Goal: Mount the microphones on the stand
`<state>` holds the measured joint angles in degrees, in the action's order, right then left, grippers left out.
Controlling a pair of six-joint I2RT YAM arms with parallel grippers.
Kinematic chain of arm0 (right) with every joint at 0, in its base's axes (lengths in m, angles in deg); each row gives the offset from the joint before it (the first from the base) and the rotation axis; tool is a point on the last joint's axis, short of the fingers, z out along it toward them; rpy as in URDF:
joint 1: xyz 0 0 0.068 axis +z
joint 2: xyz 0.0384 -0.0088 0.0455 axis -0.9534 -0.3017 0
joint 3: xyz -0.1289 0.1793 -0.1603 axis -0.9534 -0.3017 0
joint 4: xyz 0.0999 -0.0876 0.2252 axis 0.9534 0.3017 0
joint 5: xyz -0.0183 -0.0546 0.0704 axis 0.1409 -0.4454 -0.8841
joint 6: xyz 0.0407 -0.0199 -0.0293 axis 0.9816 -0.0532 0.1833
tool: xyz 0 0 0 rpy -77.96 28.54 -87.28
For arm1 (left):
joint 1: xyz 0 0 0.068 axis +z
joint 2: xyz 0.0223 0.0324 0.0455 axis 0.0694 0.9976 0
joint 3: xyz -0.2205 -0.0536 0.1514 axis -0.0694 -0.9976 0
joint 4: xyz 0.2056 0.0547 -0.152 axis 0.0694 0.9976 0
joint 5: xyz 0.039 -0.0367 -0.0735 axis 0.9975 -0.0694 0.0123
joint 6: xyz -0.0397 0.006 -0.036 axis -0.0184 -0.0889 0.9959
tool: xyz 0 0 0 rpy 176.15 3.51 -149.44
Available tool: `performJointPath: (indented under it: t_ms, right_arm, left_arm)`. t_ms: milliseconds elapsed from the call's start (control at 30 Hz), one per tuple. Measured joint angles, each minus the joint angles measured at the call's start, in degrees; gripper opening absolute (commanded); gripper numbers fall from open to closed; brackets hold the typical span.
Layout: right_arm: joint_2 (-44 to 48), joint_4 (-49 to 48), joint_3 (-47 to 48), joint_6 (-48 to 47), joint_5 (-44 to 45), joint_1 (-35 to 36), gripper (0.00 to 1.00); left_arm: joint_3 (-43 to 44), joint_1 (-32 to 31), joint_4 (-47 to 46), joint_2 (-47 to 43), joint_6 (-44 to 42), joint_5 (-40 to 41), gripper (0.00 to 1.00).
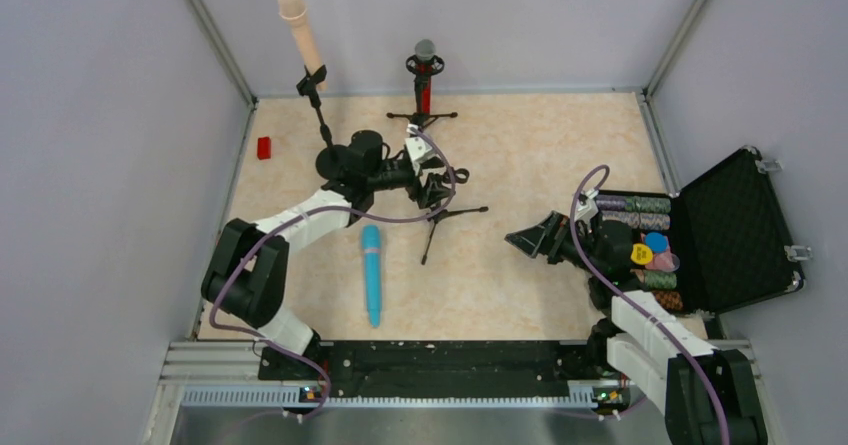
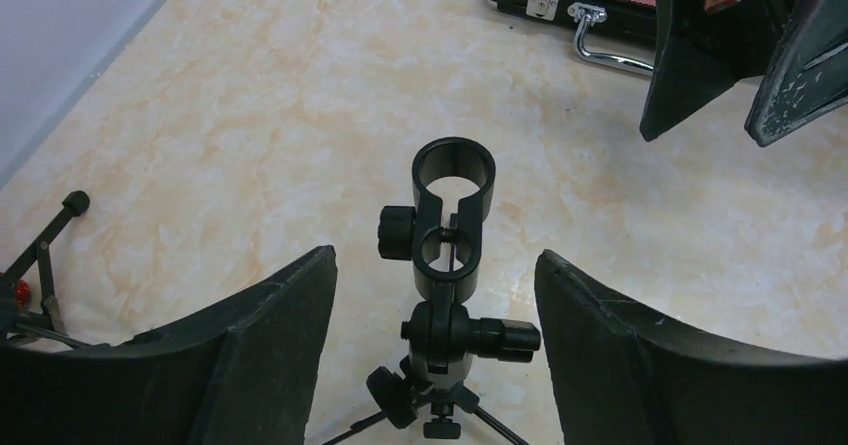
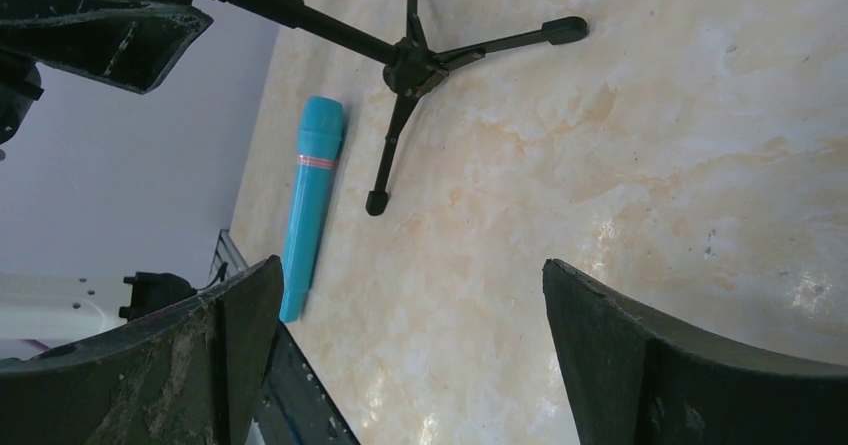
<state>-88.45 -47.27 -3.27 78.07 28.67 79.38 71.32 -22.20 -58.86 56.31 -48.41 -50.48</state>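
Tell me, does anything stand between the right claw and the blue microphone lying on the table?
Partly: one leg of the empty tripod stand reaches out between the open right gripper and the blue microphone.

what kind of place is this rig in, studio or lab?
Probably a lab robot cell: blank grey walls box in the tabletop, and the props are mismatched, mic stands plus an open poker-chip case.

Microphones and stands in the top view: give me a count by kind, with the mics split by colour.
Peach microphone: 1, clipped in the round-base stand
Red microphone: 1, upright in the far tripod stand
Light-blue microphone: 1, lying loose
Stands: 3, counting the empty tripod stand
Total: 6 (3 microphones, 3 stands)
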Motion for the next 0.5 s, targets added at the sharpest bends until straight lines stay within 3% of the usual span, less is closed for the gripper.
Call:
performJointPath:
  t_ms: [300,500]
  right_arm:
    - [-0.11,0.02,0.0,-0.26,0.61,0.0,0.98]
    - [-0.13,0.02,0.0,-0.5,0.66,0.0,0.98]
  left_arm:
    - [-1.29,0.0,-0.02,-3.08,-1.31,-0.11,0.98]
    - [-3.87,0.0,-4.02,-5.64,3.67,-0.26,0.99]
